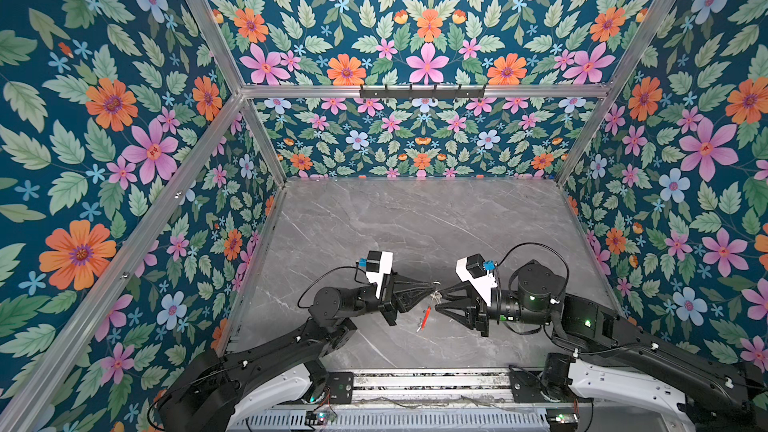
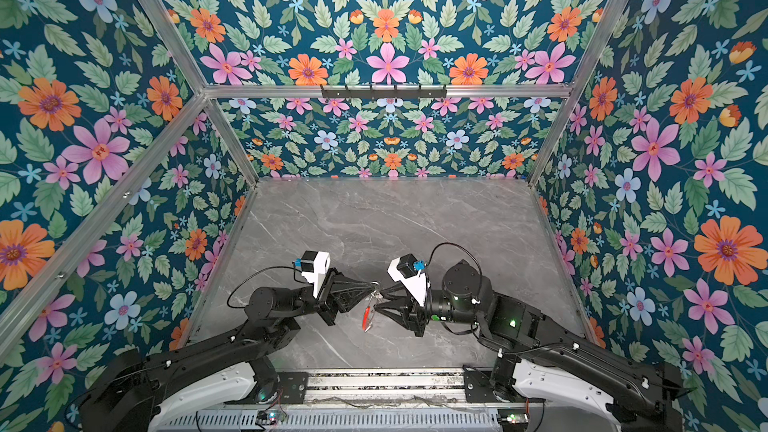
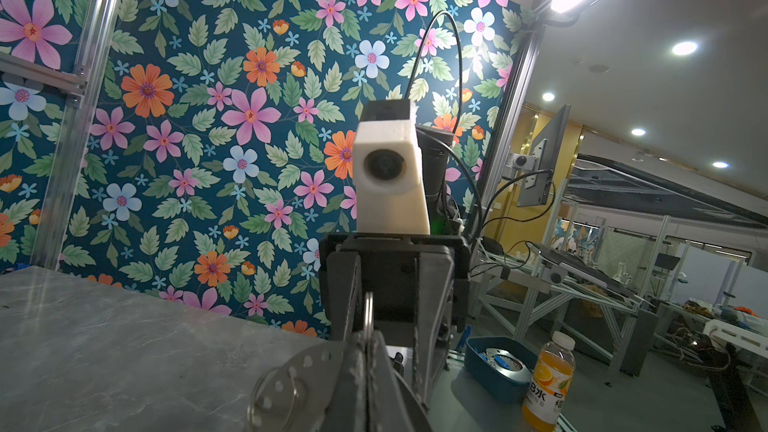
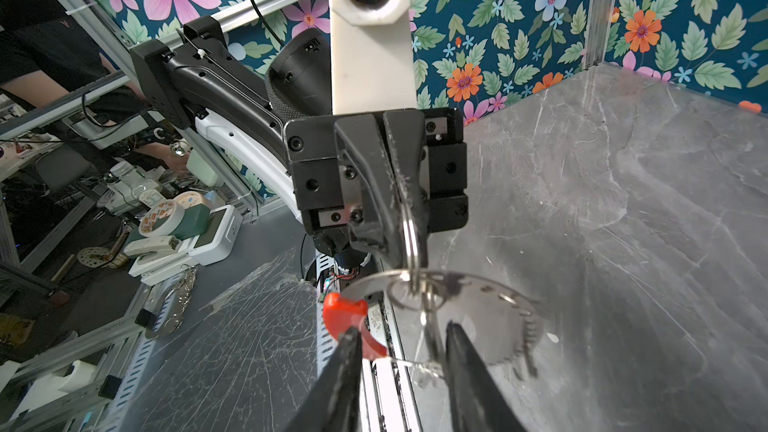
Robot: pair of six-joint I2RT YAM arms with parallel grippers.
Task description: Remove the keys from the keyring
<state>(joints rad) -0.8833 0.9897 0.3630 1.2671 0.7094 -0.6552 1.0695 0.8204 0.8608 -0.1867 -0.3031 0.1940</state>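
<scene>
Hanging between two claws above the worktop [image 1: 415, 222]: one keyring [image 4: 411, 238], pinched by the closed left claw [image 4: 405, 218]; right claw [image 4: 401, 342] parted, empty. Keys [image 1: 434, 295] blurred, uncountable.

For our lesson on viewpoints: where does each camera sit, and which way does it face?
Top views: overhead, looking down on the grey table; both arms show.
Left wrist: on the left arm, looking along its shut left pincer towards the right arm's camera and the floral wall.
Right wrist: on the right arm, looking past its open right pincer at the left pincer clamping the keyring.
Shared: both wrist views show the keyring.
</scene>
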